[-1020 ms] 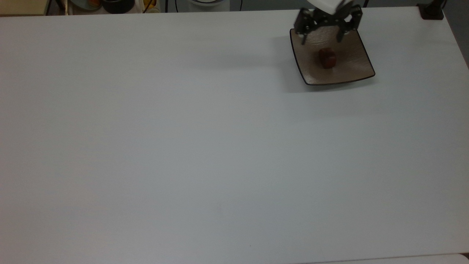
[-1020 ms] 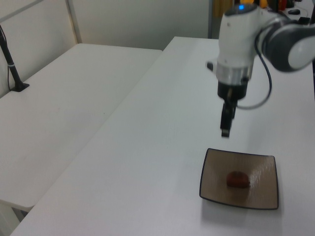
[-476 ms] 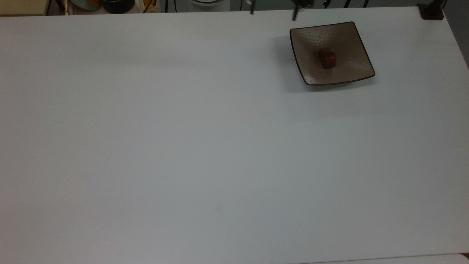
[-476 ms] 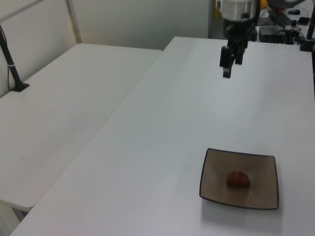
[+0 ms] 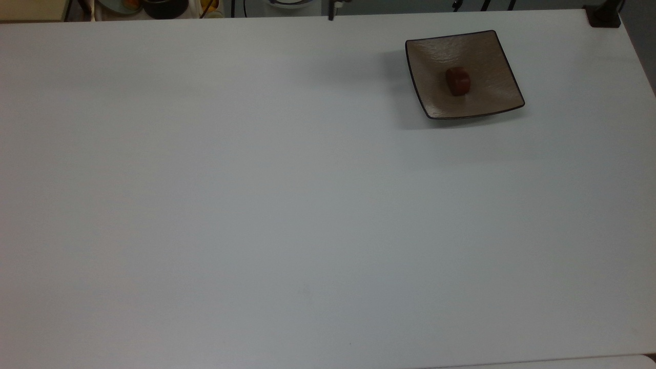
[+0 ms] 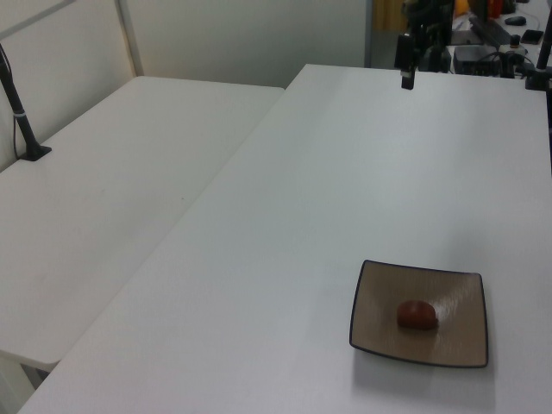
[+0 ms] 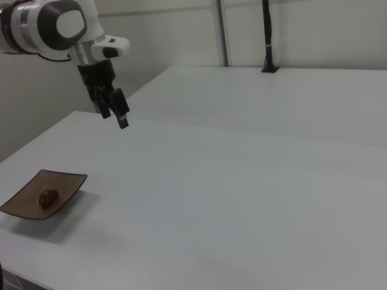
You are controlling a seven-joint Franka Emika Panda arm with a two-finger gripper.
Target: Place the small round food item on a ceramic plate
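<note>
Now hand (image 7: 115, 112) withdrawn high off ceramic plate (image 5: 487, 97), fingers apart, empty; small round food item (image 5: 457, 81) unmoved.

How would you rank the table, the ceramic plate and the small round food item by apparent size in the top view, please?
1. table
2. ceramic plate
3. small round food item, lying on the plate

The robot's fat, rounded white arm (image 7: 57, 27) has smooth shiny shells, a dark grey round cap on its side and dark rings at the joints. Its small black two-finger gripper (image 7: 115, 109) looks bony and thin.
</note>
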